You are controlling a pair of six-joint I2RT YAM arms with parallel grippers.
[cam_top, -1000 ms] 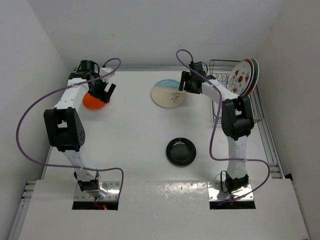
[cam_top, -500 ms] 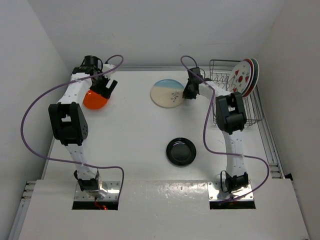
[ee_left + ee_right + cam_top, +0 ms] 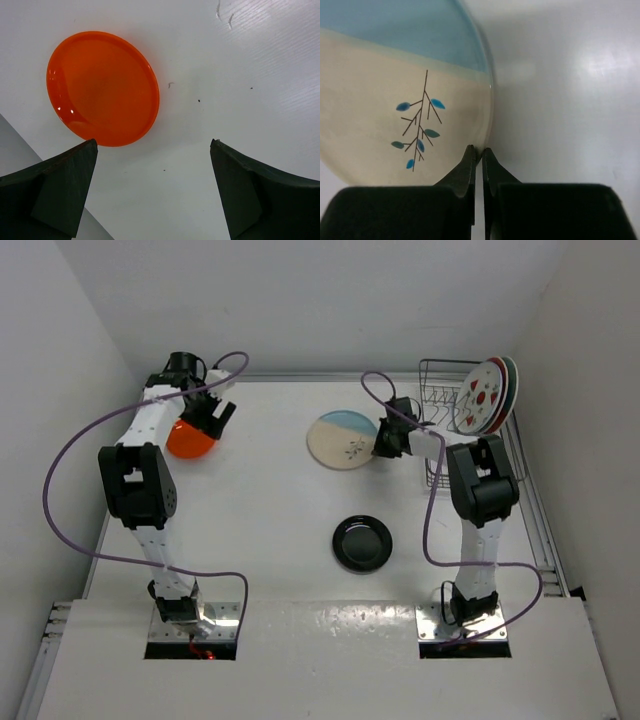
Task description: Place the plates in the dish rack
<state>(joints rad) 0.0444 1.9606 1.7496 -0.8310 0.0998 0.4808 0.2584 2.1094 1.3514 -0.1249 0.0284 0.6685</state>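
The cream-and-blue sprig plate (image 3: 345, 440) (image 3: 395, 100) lies at the table's middle back, and my right gripper (image 3: 384, 440) (image 3: 481, 149) is shut on its right rim. The small orange plate (image 3: 190, 439) (image 3: 102, 87) lies at the back left. My left gripper (image 3: 207, 418) (image 3: 152, 142) hovers open just beside it, with nothing between its fingers. The small black plate (image 3: 362, 543) lies in the middle of the table. The dish rack (image 3: 438, 373) stands at the back right. In it the watermelon plate (image 3: 483, 395) stands upright, with a red plate (image 3: 511, 390) behind it.
White walls close the table at the back and on both sides. A raised rail (image 3: 545, 530) runs along the right edge near the rack. Purple cables (image 3: 60, 480) loop off both arms.
My right gripper has lowered to the sprig plate's right rim and shut on it. The plate has shifted a little to the right and nearer. The left arm has barely moved.
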